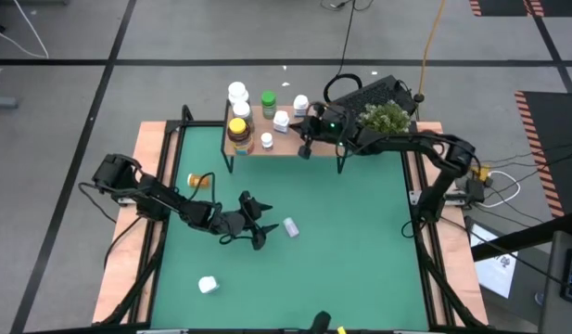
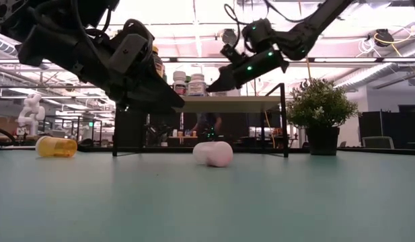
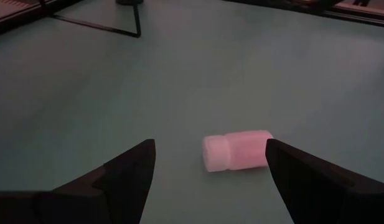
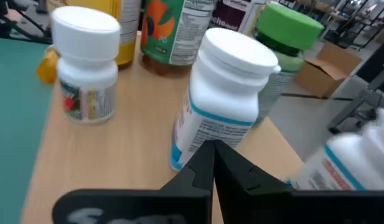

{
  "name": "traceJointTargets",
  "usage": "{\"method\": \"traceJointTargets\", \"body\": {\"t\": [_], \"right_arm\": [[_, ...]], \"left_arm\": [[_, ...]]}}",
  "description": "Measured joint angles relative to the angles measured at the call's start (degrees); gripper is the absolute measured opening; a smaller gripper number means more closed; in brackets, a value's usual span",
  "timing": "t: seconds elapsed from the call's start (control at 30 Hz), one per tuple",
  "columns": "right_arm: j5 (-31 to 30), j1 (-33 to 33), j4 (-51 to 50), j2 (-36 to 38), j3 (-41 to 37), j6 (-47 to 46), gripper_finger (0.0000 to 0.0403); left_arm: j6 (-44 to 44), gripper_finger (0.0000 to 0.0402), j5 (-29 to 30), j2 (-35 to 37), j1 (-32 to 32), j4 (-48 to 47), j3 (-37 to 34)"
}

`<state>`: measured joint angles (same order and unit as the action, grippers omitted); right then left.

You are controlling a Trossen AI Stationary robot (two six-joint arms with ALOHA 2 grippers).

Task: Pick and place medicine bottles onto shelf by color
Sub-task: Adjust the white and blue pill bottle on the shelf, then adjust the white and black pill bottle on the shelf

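The left gripper (image 1: pixel 258 223) hangs just above the green table top (image 1: pixel 360 241) with its two dark fingers (image 3: pixel 126 171) spread wide and holding nothing. The small white plastic bottle lying on its side (image 3: pixel 236 151) sits on the table ahead of the fingertips, nearer one finger than the other in the left wrist view, and touches neither. To do this pick well, the gripper should be centred so that the bottle's round body lies midway between the fingers, then lowered until the tips straddle the body, not the cap, before closing. A bottle on its side is likely to roll if one finger reaches it first.

The orange plastic bottle with a white cap (image 1: pixel 200 180) and a second white bottle (image 1: pixel 208 284) also lie loose on the table, well apart from the fingers.

The right gripper (image 1: pixel 306 139) hovers over the low shelf with a light wood top (image 1: pixel 281 142), its fingers pressed together on nothing. An upright white bottle with a white cap (image 4: pixel 226 99) stands just beyond the tips among other bottles.
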<state>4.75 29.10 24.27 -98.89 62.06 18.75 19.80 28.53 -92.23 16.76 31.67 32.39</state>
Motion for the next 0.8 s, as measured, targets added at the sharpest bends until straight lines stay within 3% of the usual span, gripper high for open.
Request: {"method": "traceJointTargets", "body": {"t": [0.47,0.8], "right_arm": [[2.9,0.0,-1.9,-6.1,8.2,0.1,0.0000],[3.9,-3.7,-8.3,0.9,5.8,-0.1,0.0000]], "left_arm": [[0.3,0.0305,-0.5,0.0,0.3,-0.5,0.0],[1.5,0.0305,-0.5,0.0,1.8,-4.6,0.0]]}}
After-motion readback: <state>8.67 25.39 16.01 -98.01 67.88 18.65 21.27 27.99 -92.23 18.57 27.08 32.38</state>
